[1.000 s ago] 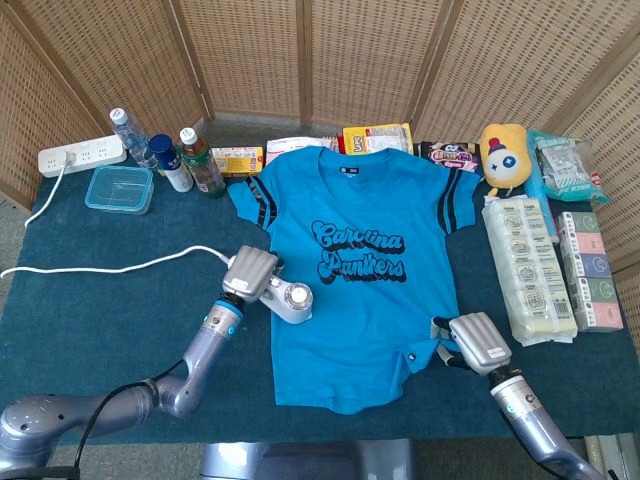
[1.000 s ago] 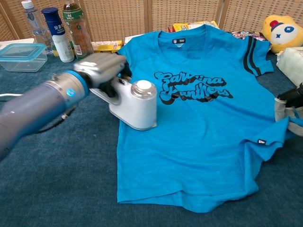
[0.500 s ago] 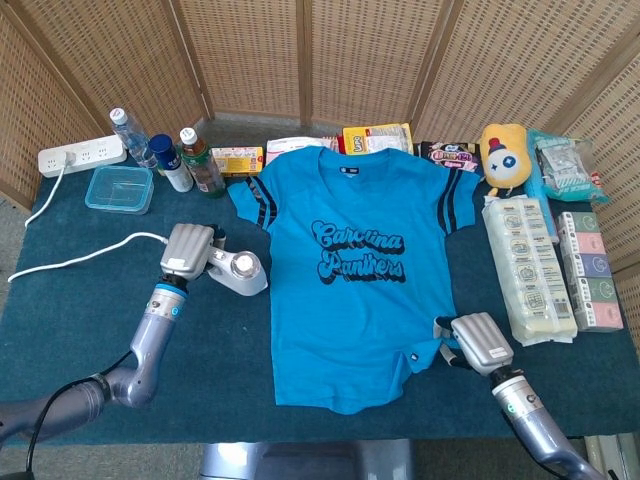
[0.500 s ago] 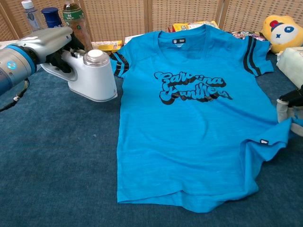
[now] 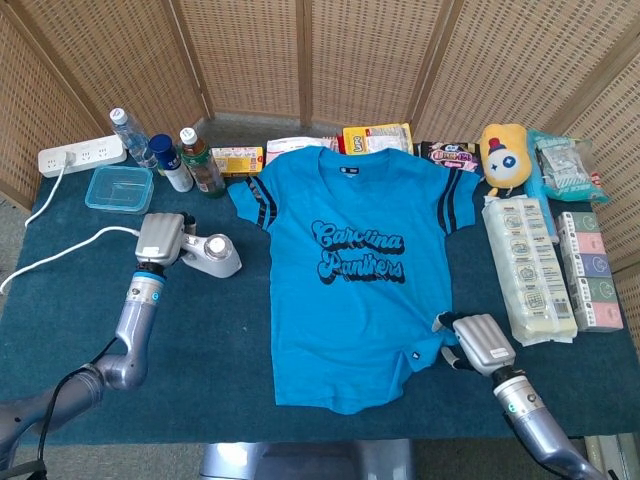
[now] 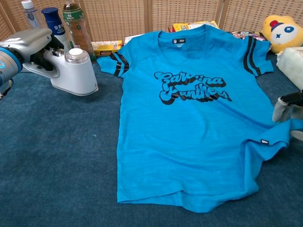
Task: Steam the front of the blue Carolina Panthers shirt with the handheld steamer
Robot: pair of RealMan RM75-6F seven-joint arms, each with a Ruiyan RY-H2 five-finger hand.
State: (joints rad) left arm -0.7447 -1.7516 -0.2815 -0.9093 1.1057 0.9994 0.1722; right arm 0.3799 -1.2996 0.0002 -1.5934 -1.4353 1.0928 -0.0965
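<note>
We see the left robot hand [image 5: 160, 238] grasping the handheld steamer [image 5: 210, 256], which hangs just above the tabletop [image 5: 60, 310] well off the shirt's left edge, near the bottles [image 5: 170, 160]. The blue Carolina Panthers shirt [image 5: 355, 270] lies flat to that hand's right, long axis running away from the robot. The right robot hand [image 5: 482, 343] is at the hem corner; whether it actually grips the cloth, we cannot tell.

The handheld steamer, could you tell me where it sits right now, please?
The steamer is just above the table left of the shirt, held by the left robot hand, just in front of the bottles.
</note>
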